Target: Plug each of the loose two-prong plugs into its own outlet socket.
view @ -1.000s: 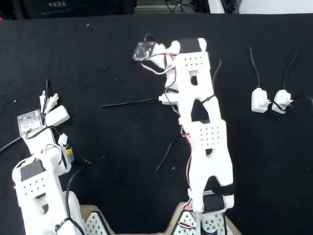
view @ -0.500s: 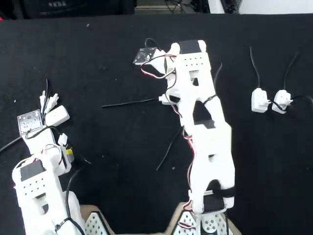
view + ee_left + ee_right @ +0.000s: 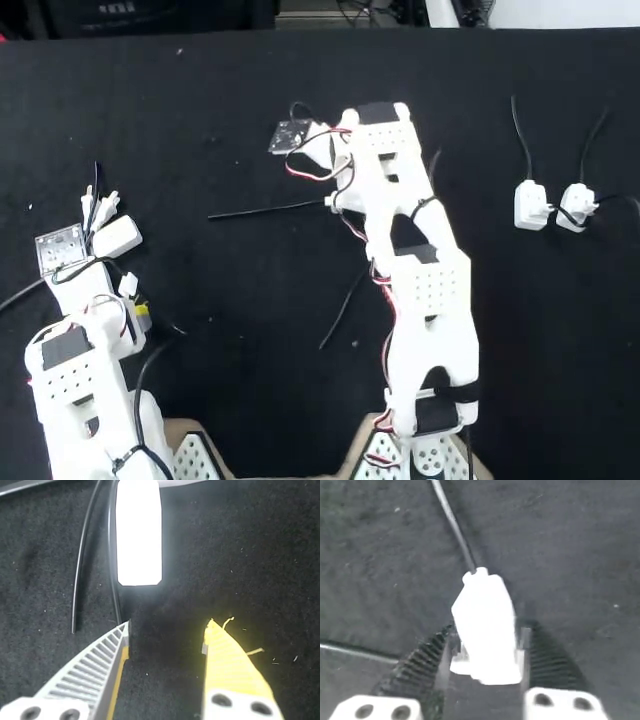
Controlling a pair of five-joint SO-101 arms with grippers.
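Right gripper (image 3: 485, 642), jaws closing on a small white plug (image 3: 487, 625), black cord (image 3: 452, 525) trailing, at the middle of the desk (image 3: 200, 330). Left gripper (image 3: 167, 630), jaws released, sits just short of a white block (image 3: 138, 532).

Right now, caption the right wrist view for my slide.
Right gripper is closing on a white plastic two-prong plug, its black cord trailing across the black tabletop.
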